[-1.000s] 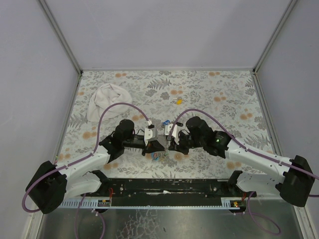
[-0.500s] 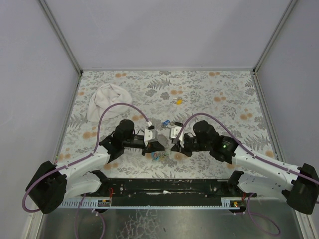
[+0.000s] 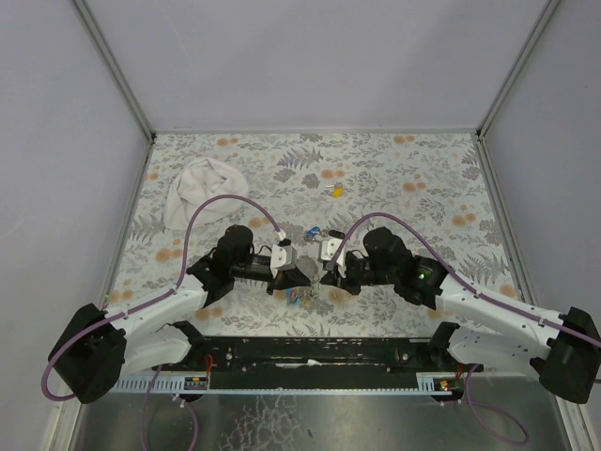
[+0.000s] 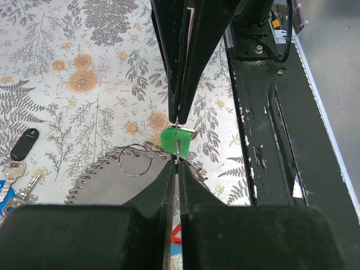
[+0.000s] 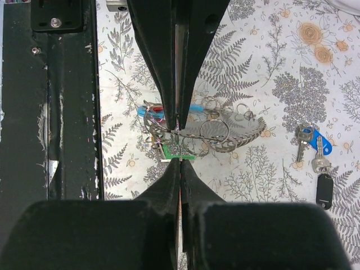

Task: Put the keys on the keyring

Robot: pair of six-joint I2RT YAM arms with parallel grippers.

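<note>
My left gripper [image 3: 306,273] and right gripper [image 3: 323,274] meet tip to tip near the table's front edge. The left gripper [image 4: 177,163] is shut on a metal ring of the keyring [image 4: 112,180], whose grey coil cord hangs beside it. The keyring [image 5: 230,128] shows its light-blue piece [image 5: 194,107] in the right wrist view. The right gripper [image 5: 180,160] is shut on the green key [image 5: 179,151], held against the rings. The green key [image 4: 176,140] sits between both tips. The blue key [image 5: 308,136] and black key [image 5: 323,189] lie together on the table. The yellow key [image 3: 336,192] lies farther back.
A white cloth bundle [image 3: 202,186] lies at the back left of the flower-patterned table [image 3: 423,188]. The black mounting rail [image 3: 310,352] runs along the near edge. Grey walls close the table on three sides.
The right arm's wrist and elbow have shifted a little to the right. Both grippers stay shut and tip to tip over the keyring.
</note>
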